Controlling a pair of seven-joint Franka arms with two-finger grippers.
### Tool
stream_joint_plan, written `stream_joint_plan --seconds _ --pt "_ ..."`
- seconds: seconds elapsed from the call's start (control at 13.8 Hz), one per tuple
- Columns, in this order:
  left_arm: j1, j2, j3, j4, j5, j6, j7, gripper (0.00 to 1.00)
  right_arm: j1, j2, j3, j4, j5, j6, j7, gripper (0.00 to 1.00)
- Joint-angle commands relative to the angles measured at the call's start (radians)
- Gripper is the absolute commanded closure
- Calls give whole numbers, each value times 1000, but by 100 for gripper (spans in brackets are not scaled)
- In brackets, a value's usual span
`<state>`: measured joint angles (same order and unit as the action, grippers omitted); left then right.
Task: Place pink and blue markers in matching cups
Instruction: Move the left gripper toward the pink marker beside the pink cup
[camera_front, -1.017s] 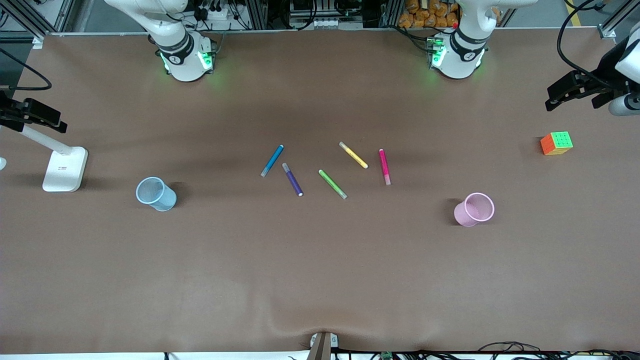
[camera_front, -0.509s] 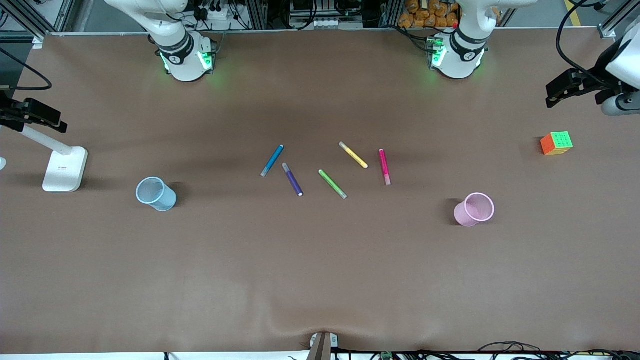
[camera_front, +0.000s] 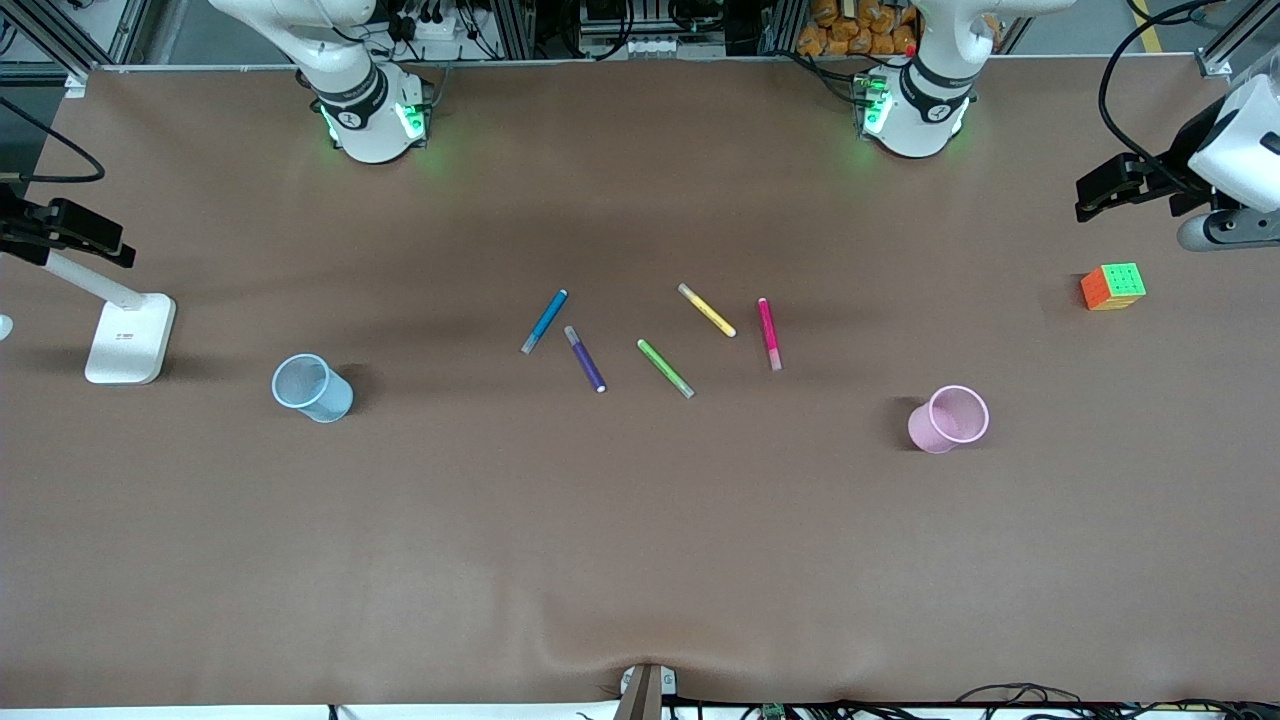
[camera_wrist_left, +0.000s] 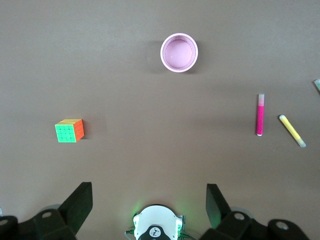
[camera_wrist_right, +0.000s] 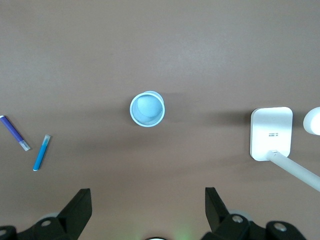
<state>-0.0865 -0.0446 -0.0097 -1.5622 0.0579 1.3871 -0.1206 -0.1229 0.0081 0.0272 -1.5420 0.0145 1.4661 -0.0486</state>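
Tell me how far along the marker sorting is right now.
Nothing is done yet: the pink marker and blue marker lie on the table among the other pens, and the pink cup and blue cup stand empty. Nothing is in hand: the left gripper and right gripper are open, high over the table. Both pickups and drops remain.

Blue marker and pink marker are lying flat mid-table; pale blue cup and pink cup are standing upright toward opposite ends.
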Motion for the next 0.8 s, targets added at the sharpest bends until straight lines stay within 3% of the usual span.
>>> stream_joint_plan --seconds 0.0,0.73 --pt "5 -14 -4 -9 -13 -5 -19 0 -12 -2 11 -3 -11 5 -10 0" --pt "-4 6 -27 -52 -13 61 -27 0 -12 -2 11 -3 -11 7 -10 0"
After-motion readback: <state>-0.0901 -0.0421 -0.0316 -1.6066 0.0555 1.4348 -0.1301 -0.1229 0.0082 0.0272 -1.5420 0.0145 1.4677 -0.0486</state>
